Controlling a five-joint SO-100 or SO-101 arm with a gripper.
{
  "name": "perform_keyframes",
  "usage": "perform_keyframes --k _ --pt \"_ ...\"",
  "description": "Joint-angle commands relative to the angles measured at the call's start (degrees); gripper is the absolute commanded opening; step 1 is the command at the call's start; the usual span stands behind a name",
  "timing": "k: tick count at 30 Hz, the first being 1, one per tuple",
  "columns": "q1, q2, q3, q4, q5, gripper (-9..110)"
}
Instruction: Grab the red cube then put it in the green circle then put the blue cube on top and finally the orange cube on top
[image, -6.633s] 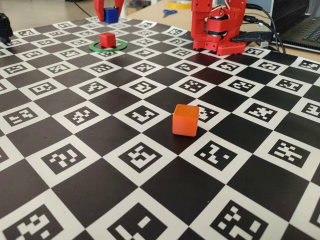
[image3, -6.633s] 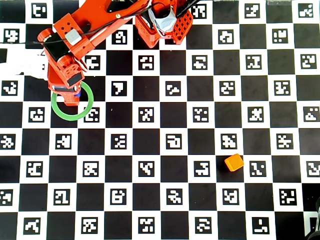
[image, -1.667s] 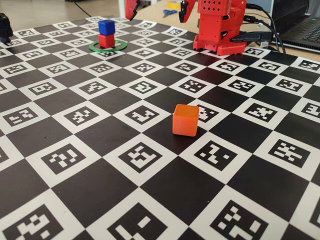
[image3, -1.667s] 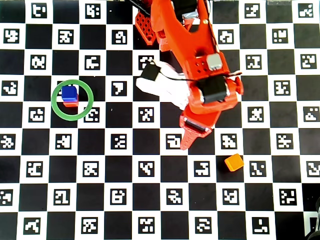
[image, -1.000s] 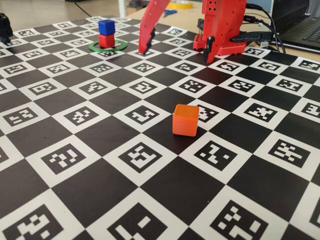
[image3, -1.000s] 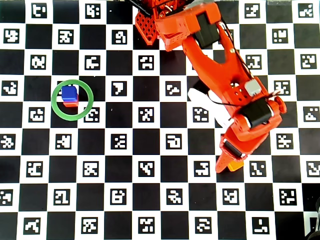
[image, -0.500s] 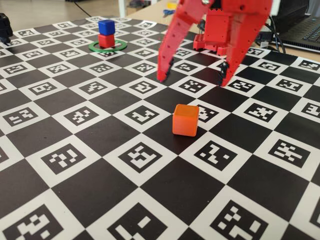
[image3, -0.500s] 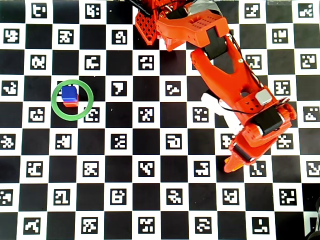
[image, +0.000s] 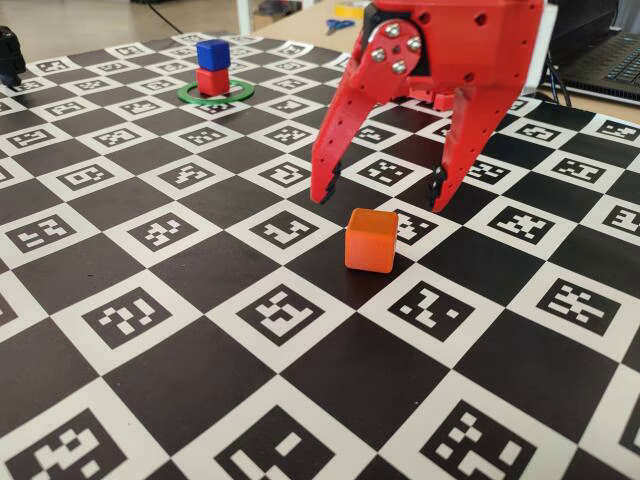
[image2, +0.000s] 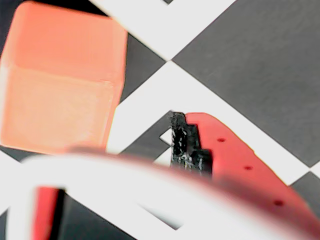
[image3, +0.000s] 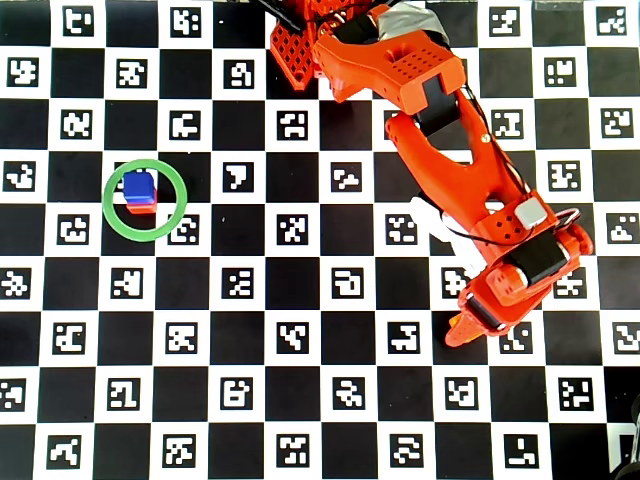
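Observation:
The orange cube (image: 371, 240) sits alone on the checkered mat, near the middle of the fixed view. My red gripper (image: 380, 197) hangs open just behind and above it, one fingertip to each side and neither touching. In the wrist view the orange cube (image2: 60, 80) fills the upper left, beside one black-tipped fingertip (image2: 186, 142). From overhead, the gripper (image3: 465, 325) covers the cube. Far off, the blue cube (image: 211, 54) rests on the red cube (image: 212, 81) inside the green circle (image: 240, 92). The overhead view shows that blue cube (image3: 139, 185) in the green circle (image3: 108, 205).
The mat of black squares and white marker tiles (image: 300, 400) covers the table. The arm's base (image3: 320, 40) stands at the top of the overhead view. A laptop (image: 610, 60) lies past the mat's far right, and a black object (image: 8, 55) at the far left.
The gripper has come down and forward over the orange cube, jaws still open. Before that, it left the blue cube on the red one and swung across the mat.

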Motion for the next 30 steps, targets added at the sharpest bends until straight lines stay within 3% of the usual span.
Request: perform_keyframes --k 1,30 --pt "0.4 1.7 -4.5 -0.6 0.5 39" --pt "1.3 -2.9 -3.7 -3.9 2.1 31"
